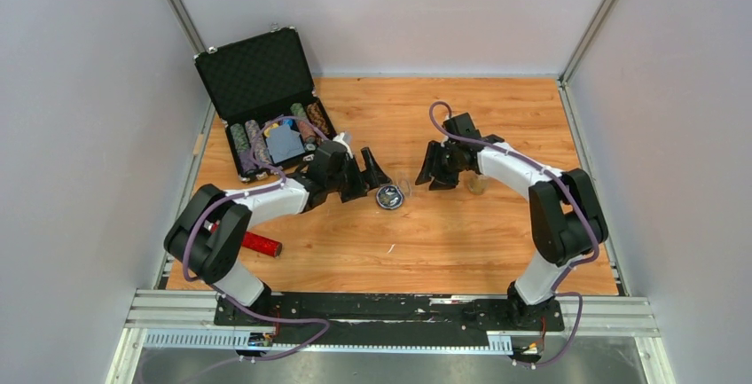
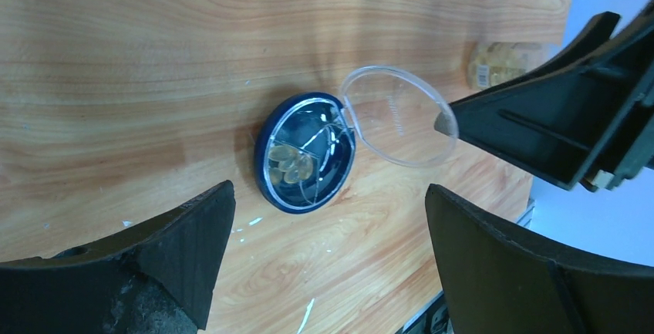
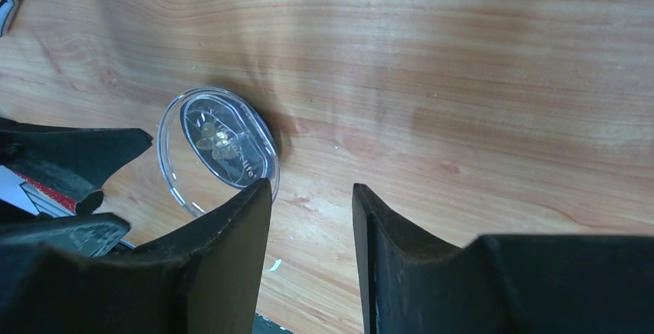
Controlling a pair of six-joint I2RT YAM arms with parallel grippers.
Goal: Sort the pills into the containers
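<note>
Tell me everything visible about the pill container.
The container is a small round shallow dish: dark-blue rim, shiny inside, dividers forming compartments. One compartment holds yellowish pills. Its clear hinged lid is swung open. It lies flat on the wooden table, between left gripper and right gripper, neither gripping it.

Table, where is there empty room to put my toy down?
The table is bare between the dish and its near edge, and at the back, right of the case. Crowded: around the dish, between the left gripper and right gripper.
</note>
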